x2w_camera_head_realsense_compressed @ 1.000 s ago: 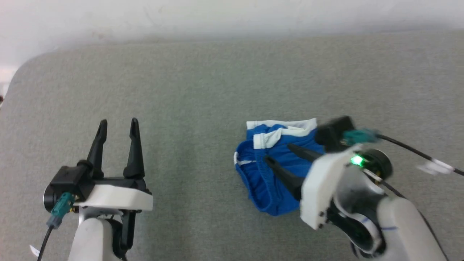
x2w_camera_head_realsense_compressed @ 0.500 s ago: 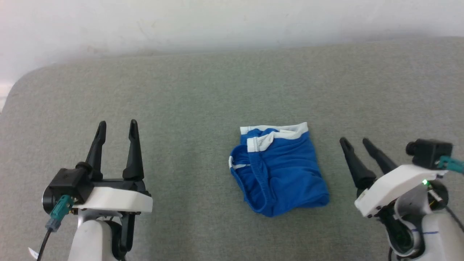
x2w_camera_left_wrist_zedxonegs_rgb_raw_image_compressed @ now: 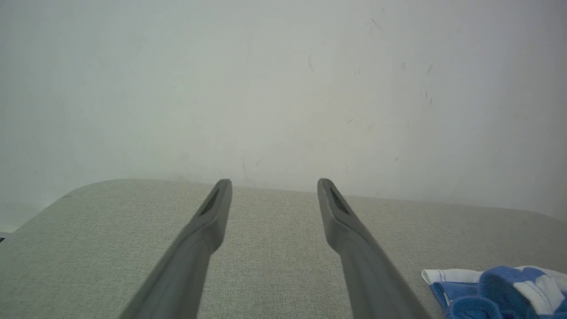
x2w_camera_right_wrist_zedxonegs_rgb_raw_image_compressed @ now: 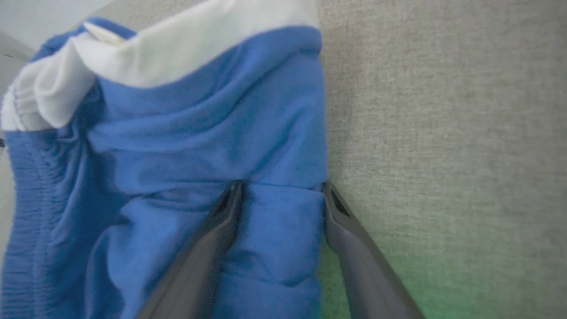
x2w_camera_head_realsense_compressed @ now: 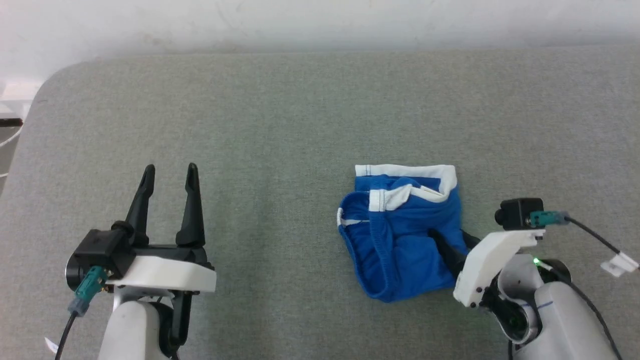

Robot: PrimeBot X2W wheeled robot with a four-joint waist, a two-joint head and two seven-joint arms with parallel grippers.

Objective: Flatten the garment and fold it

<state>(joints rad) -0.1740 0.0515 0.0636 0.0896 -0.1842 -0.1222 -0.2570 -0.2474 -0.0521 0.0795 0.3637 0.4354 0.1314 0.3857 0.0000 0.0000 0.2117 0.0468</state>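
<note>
The garment (x2w_camera_head_realsense_compressed: 400, 235), bright blue shorts with a white waistband, lies crumpled on the grey table right of centre, waistband towards the far side. My right gripper (x2w_camera_head_realsense_compressed: 450, 235) comes in from the lower right and is open, low on the garment's right edge. In the right wrist view its fingers (x2w_camera_right_wrist_zedxonegs_rgb_raw_image_compressed: 282, 186) straddle a fold of blue fabric (x2w_camera_right_wrist_zedxonegs_rgb_raw_image_compressed: 199, 146), one fingertip on the cloth and the other at the hem beside the table. My left gripper (x2w_camera_head_realsense_compressed: 167, 172) hovers open and empty at the lower left, well apart from the garment (x2w_camera_left_wrist_zedxonegs_rgb_raw_image_compressed: 500, 288), whose near corner shows past my left gripper (x2w_camera_left_wrist_zedxonegs_rgb_raw_image_compressed: 274, 186).
The grey fabric-covered table (x2w_camera_head_realsense_compressed: 280, 125) runs to a white wall at the back, with a rounded corner (x2w_camera_head_realsense_compressed: 45, 85) at the far left. A cable with a white tag (x2w_camera_head_realsense_compressed: 617, 262) trails from the right wrist.
The head camera shifted. My right gripper pulled off the garment to its right, then returned onto its right edge. The left gripper held still.
</note>
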